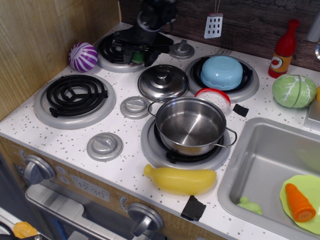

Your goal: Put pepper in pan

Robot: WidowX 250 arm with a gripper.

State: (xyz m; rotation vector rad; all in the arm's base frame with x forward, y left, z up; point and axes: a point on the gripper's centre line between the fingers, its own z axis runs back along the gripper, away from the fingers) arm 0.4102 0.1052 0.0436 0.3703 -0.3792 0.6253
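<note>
At the upper left of the frame the pincer [136, 51] sits low over the back burner, covering the pepper [136, 57] (only a sliver of green shows); whether it is clenched on it I cannot tell. Right of it, at centre, the pan [190, 124] stands empty. A weak hold on glossy plastic could drop the pepper onto the lid [163, 82] between them.

A toy play kitchen: coil burners [74, 94] and stove knobs [104, 145] on a speckled table [60, 142], a sink [260, 170] at 4 o'clock, plastic food [181, 179].
</note>
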